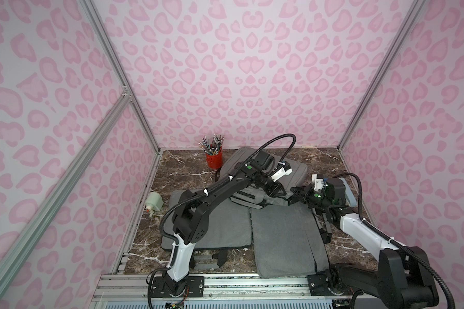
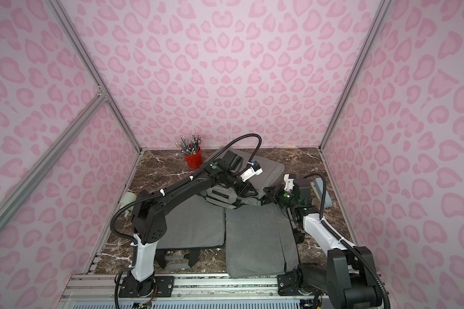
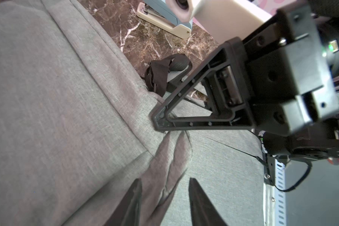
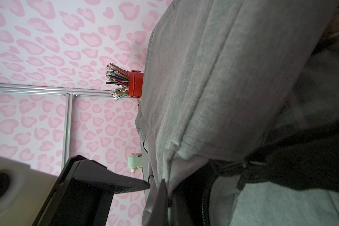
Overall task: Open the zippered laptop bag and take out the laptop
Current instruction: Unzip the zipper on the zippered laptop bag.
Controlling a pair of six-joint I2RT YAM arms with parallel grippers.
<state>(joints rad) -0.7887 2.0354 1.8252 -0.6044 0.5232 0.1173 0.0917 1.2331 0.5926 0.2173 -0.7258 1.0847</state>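
Note:
The grey zippered laptop bag (image 1: 295,171) (image 2: 272,171) lies at the back of the marble table. The laptop is hidden. My left gripper (image 1: 277,192) (image 2: 248,191) (image 3: 164,179) hovers over the bag's near right corner, open, with a raised fold of grey fabric (image 3: 170,156) lying between its fingers. My right gripper (image 1: 292,198) (image 2: 267,197) (image 3: 158,122) (image 4: 162,182) is shut on the bag's fabric at that corner, and creases run from its tip. Beside its tip, zipper teeth (image 4: 204,205) edge a dark gap in the bag.
Two flat grey sleeves (image 1: 225,227) (image 1: 287,240) lie in front of the bag. A red cup of pencils (image 1: 214,160) stands at the back left, a pale green device (image 1: 154,202) at the left edge and a light blue and cream stapler (image 1: 350,194) (image 3: 164,21) behind the right wrist. A black strap (image 3: 160,74) lies by the corner.

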